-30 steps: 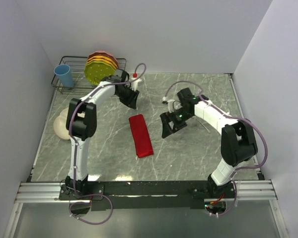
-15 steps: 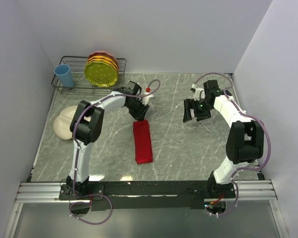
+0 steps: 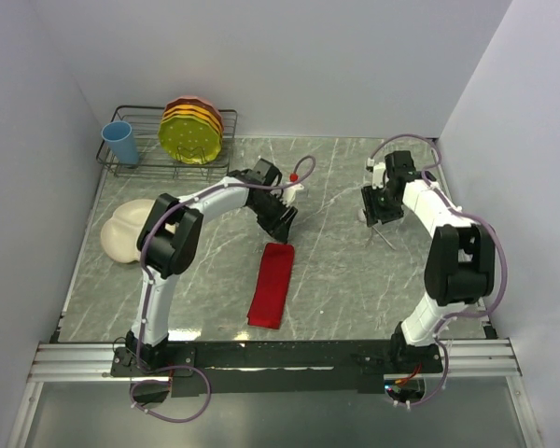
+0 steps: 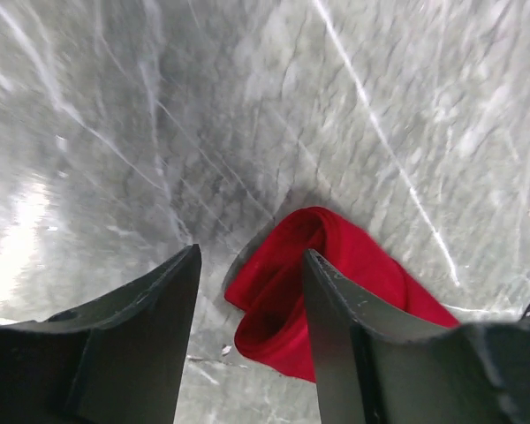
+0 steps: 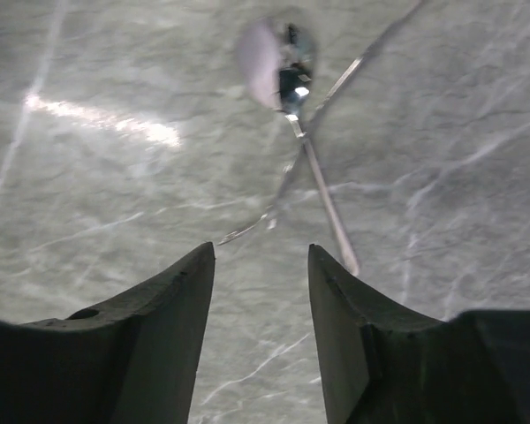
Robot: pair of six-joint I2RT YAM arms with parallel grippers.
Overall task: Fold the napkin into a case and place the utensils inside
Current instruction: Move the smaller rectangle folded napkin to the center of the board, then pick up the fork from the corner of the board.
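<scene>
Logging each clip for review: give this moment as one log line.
napkin: folded strip | left gripper: open at its far end | right gripper: open above crossed utensils | utensils: outside napkin

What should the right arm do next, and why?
Probably lower the right gripper onto the spoon. Its jaws are open, the crossed utensils lie untouched just ahead, and the napkin is already folded into a narrow strip.

A wire dish rack (image 3: 147, 168) is set at the far left corner of the grey marbled desk (image 3: 355, 280). A blue cup (image 3: 120, 142) and upright yellow plates (image 3: 192, 138) are held in it. A cream plate (image 3: 121, 233) is laid near the left edge.
</scene>
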